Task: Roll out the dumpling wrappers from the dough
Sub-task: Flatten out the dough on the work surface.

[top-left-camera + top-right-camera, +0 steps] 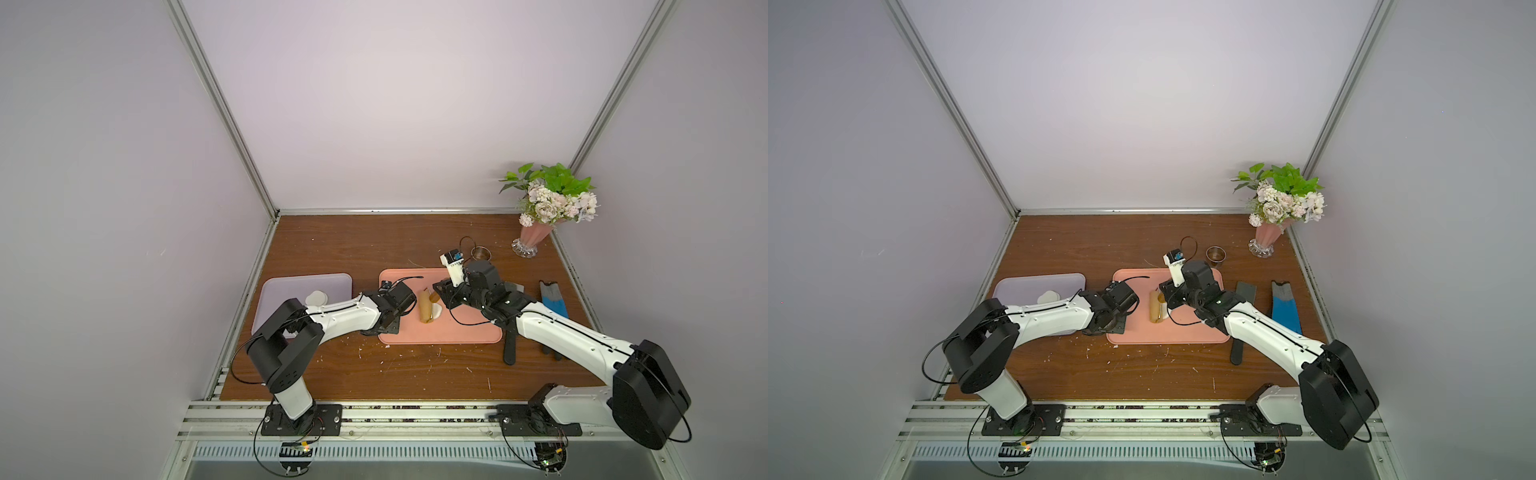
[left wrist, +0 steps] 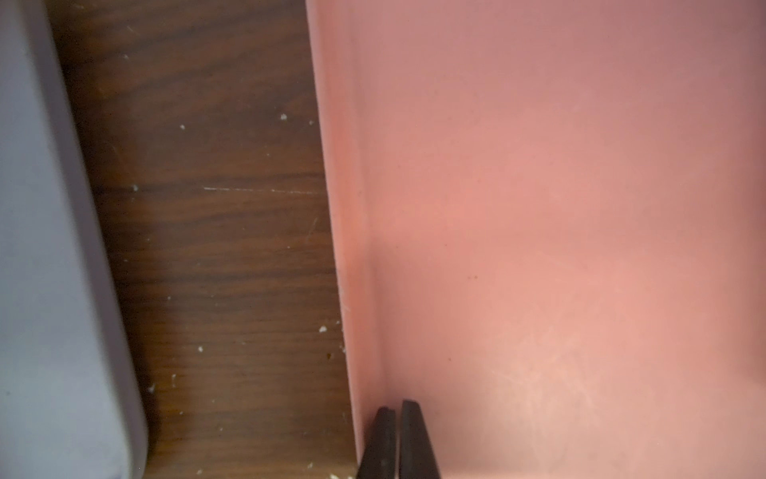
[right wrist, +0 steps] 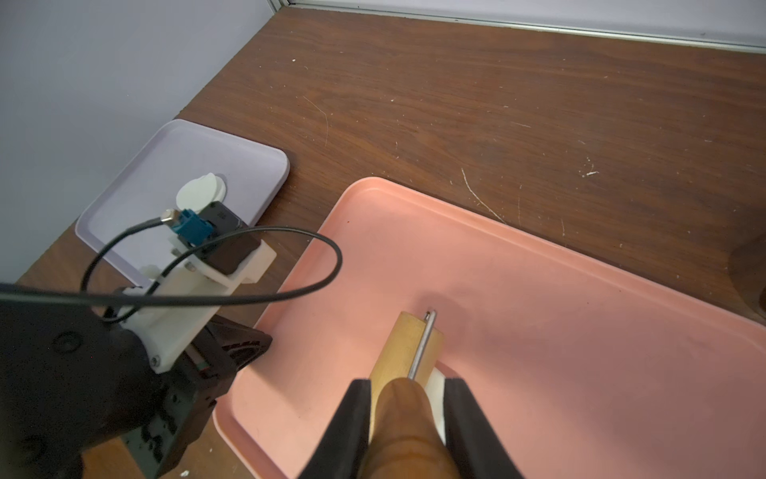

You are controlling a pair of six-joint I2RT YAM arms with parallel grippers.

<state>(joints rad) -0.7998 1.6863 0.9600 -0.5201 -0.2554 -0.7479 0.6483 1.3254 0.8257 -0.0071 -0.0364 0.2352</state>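
Looks like a robotics lab test booth, dressed up as a kitchen counter. Boxed in by plain pale wall panels (image 1: 395, 104) set in bare aluminium posts (image 1: 224, 108). Bolted to a metal rail (image 1: 415, 415) along the near edge: a left arm (image 1: 345, 318) and a right arm (image 1: 573, 336). On the brown wooden tabletop (image 1: 353, 245), a few homely props: a pink tray (image 1: 436, 336), a lilac tray (image 1: 299, 282) to the left, a vase of flowers (image 1: 536, 232) in the far right corner.
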